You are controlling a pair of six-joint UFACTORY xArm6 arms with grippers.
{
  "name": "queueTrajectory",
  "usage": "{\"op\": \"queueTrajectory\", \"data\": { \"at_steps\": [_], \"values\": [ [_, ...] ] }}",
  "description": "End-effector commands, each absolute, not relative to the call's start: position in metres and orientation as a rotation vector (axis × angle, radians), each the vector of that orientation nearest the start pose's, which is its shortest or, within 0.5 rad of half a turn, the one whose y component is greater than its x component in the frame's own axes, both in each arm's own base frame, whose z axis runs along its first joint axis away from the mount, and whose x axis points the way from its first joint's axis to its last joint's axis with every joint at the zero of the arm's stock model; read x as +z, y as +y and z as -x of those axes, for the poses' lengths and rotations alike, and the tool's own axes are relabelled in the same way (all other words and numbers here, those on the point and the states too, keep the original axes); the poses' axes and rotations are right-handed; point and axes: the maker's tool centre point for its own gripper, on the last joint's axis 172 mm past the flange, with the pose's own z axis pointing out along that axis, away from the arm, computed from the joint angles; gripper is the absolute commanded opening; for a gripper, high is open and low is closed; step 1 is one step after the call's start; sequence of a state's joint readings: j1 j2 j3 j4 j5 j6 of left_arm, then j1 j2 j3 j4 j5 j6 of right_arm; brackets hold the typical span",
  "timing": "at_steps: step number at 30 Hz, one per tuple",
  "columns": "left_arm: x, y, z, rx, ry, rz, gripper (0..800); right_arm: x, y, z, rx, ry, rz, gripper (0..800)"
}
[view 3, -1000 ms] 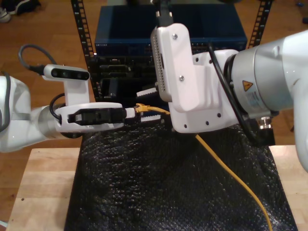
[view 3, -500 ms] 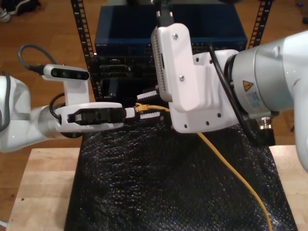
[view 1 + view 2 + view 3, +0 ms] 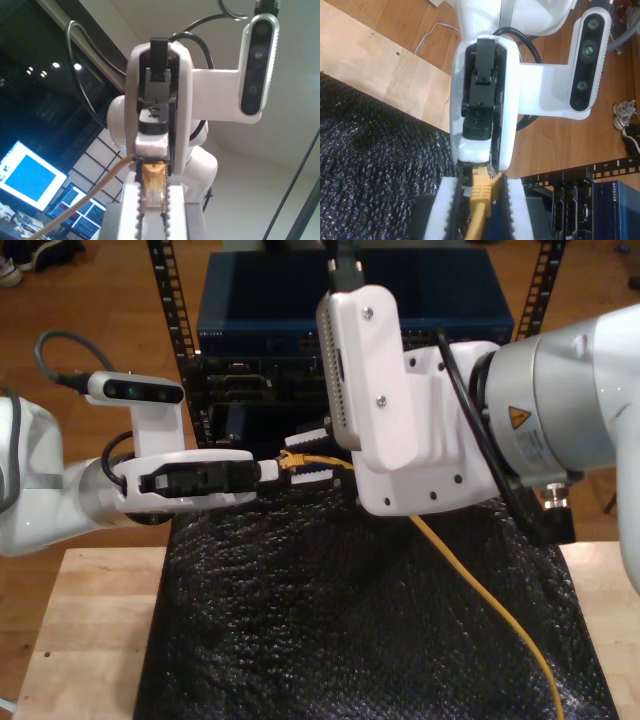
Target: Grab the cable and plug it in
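Both my first gripper (image 3: 152, 212) and my second gripper (image 3: 479, 210) pinch the cable (image 3: 478, 592) (plug end) — jaws narrow

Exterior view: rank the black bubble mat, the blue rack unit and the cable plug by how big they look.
1. black bubble mat
2. blue rack unit, partly hidden by an arm and farther away, so true size is unsure
3. cable plug, by far the smallest

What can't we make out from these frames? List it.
1. The cable, far end: cut off by the exterior view's bottom edge.
2. Cable's middle stretch: hidden behind the white gripper housing in the exterior view.
3. Target port on the rack: dark, too small, partly blocked by the arms.
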State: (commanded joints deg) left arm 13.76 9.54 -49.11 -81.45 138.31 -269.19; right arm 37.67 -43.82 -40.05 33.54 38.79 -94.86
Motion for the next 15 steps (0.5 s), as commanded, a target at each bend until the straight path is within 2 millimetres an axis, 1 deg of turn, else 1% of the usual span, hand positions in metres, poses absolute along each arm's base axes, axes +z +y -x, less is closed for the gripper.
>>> {"op": "queueTrajectory", "data": {
  "at_steps": [9, 13, 15],
  "values": [
    [0.4179, -0.1655, -0.3029, 0.345, -0.627, -0.826, 34, 0.4327, 0.3166, -0.3068, 1.452, 2.443, -1.58, 120],
    [0.4179, -0.1655, -0.3029, 0.343, -0.626, -0.827, 34, 0.4321, 0.3165, -0.307, 1.452, 2.443, -1.581, 65],
    [0.4182, -0.1654, -0.3027, 0.343, -0.626, -0.825, 34, 0.4286, 0.3158, -0.3071, 1.445, 2.444, -1.589, 50]
  ]
}}
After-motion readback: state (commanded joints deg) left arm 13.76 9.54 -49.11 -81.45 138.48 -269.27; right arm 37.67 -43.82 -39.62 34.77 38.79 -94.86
